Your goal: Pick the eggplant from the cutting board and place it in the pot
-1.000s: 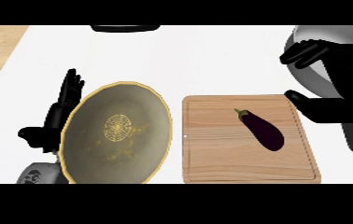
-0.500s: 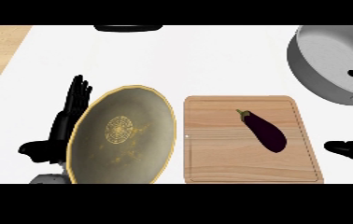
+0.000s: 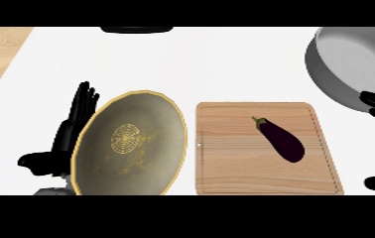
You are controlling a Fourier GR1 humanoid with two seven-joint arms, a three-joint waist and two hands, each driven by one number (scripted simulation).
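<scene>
eggplant (image 3: 281, 139) lies on the cutting board (image 3: 234, 175), well apart from the pot (image 3: 338, 66) at upper right. left hand (image 3: 70, 133) rests open beside the plate (image 3: 132, 143), fingers straight and holding nothing. right hand (image 3: 365, 99) is just a sliver at the right edge, can't tell its state.

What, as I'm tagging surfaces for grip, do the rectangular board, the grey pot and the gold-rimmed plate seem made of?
Rectangular tan cutting board: matt wood, going by its grain lines. Round grey pot: likely brushed metal, from its soft sheen. Round olive plate with gold rim: perhaps glazed ceramic, not certain.
</scene>
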